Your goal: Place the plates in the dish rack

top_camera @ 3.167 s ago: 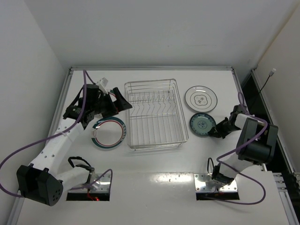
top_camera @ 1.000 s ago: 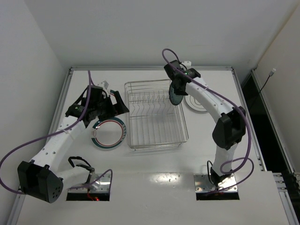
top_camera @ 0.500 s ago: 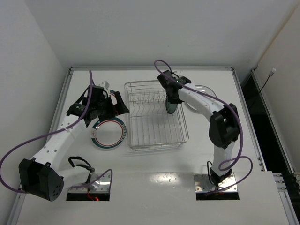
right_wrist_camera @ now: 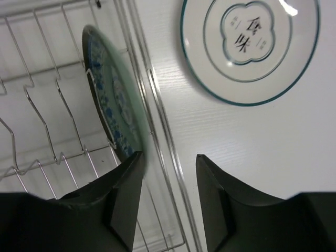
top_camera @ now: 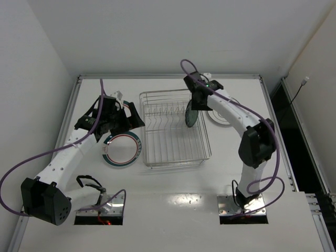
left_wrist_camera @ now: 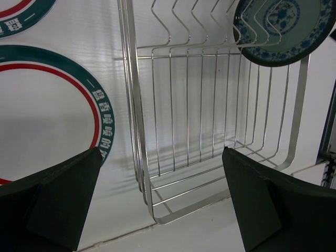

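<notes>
Dark teal patterned plate (top_camera: 191, 113) stands on edge between the tines at the right end of the dish rack (top_camera: 168, 139); right gripper (right_wrist_camera: 169, 156) just beside it, jaws parted, holding nothing; left gripper (left_wrist_camera: 161, 152) at the rack's left side, wide open, holding nothing.

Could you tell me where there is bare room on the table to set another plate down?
Bare white table lies right of the silver wire dish rack, nearer than the white plate with black centre marks, and in front of the rack. Left of it is crowded: teal-and-red banded white plates and the left hand.
</notes>
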You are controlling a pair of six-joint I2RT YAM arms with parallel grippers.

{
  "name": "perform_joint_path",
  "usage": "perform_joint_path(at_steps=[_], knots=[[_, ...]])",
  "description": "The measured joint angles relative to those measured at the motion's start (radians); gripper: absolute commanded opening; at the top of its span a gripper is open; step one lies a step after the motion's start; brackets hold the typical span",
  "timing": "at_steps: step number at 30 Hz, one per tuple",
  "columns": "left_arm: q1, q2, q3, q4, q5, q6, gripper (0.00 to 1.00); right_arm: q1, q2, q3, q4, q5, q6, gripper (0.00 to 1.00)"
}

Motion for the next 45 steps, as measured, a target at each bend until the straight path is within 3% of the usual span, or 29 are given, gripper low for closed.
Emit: perform_joint_path(at_steps=[5,10,14,19,24,33,45], knots=[[0.0,0.0,0.0,0.0,0.0,0.0,0.99,-0.116,-0.119,0.043,0.005,-0.053,-0.02,0.46],[0.0,0.0,0.0,0.0,0.0,0.0,0.99,-0.364,-0.224,-0.003,0.103,-0.233,0.001,0.46],[0.0,0.0,0.0,0.001,0.0,0.0,0.99,-0.587,-0.241,-0.23,0.257,-0.464,0.095,0.45],[0.0,0.0,0.0,0.0,0.0,0.0,0.99,-0.745,-0.158,-0.534,0.44,-0.746,0.231,0.45],[0.0,0.0,0.0,-0.002,-0.002,0.0,0.99,-0.761,-0.034,-0.518,0.465,-0.835,0.253,0.42],[0.0,-0.003,0.0,-0.018,-0.022,0.0,0.99,-0.761,0.149,-0.354,0.469,-0.846,0.259,0.35],[0.004,-0.016,0.0,-0.022,-0.03,0.001,0.99,-0.761,0.071,-0.369,0.492,-0.841,0.256,0.39]])
